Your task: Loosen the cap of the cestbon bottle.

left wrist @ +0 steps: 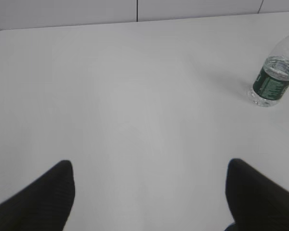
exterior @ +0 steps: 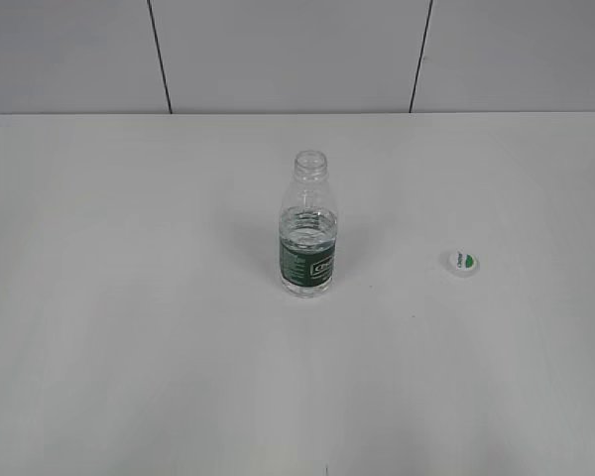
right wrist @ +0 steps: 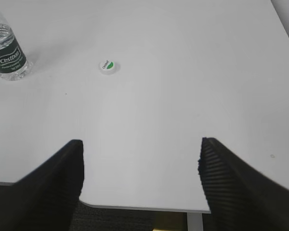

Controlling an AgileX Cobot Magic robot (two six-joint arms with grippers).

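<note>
The cestbon bottle (exterior: 308, 230) stands upright in the middle of the white table, its neck open with no cap on it. It also shows in the left wrist view (left wrist: 275, 78) at the far right and in the right wrist view (right wrist: 7, 55) at the top left. The white cap (exterior: 462, 263) with its green mark lies on the table to the bottle's right, also seen in the right wrist view (right wrist: 108, 67). My left gripper (left wrist: 149, 168) is open and empty, far from the bottle. My right gripper (right wrist: 140, 147) is open and empty, above the table's near edge.
The white table (exterior: 129, 297) carries only the bottle and the cap. Its front edge and rounded corner (right wrist: 94, 204) show under my right gripper, with dark floor below. A panelled wall (exterior: 278, 50) runs behind the table.
</note>
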